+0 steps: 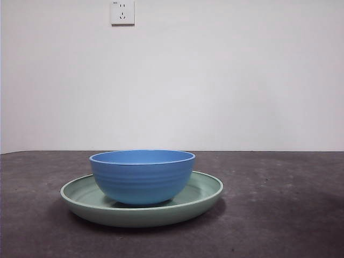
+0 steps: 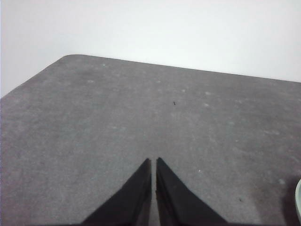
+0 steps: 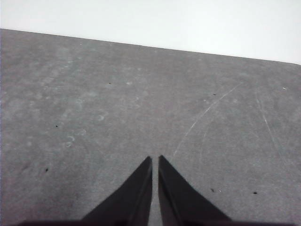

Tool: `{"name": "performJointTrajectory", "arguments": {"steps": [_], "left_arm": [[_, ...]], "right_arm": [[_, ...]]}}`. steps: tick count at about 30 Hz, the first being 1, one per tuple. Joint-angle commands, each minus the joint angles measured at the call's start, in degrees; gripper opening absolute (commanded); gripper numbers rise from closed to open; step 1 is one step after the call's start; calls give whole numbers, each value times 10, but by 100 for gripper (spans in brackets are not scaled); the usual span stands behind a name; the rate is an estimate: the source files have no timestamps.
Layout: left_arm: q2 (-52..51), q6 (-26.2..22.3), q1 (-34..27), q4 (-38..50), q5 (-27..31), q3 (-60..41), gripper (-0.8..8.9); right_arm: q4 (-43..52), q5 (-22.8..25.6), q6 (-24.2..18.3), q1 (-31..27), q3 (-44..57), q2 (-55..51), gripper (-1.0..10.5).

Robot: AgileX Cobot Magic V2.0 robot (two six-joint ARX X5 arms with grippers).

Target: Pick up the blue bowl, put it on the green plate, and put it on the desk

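The blue bowl [image 1: 142,176] stands upright inside the green plate [image 1: 207,192], which rests on the dark grey desk [image 1: 279,215] slightly left of the middle in the front view. No arm shows in that view. My left gripper [image 2: 154,161] is shut over bare desk [image 2: 117,117], holding nothing; a sliver of the green plate [image 2: 298,200] shows at the frame's edge. Over bare, scratched desk [image 3: 141,108] my right gripper [image 3: 155,159] is also shut and holds nothing.
A white wall rises behind the desk, with a power socket [image 1: 122,12] high up. The desk's rounded far corner [image 2: 70,57] shows in the left wrist view.
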State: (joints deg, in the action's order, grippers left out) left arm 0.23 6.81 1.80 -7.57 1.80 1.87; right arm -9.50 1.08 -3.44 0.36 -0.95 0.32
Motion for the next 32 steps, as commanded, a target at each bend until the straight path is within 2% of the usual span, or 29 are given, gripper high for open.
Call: {"name": "performJointTrajectory", "arguments": {"steps": [1,32], "left_arm": [[0,-8,1,-5,3,-12,19],[0,-7,1,-17,4,-12,19]], "right_arm": [[6,0,0,0,3,-1,18],[6,0,0,0,3,-1,18]]}}
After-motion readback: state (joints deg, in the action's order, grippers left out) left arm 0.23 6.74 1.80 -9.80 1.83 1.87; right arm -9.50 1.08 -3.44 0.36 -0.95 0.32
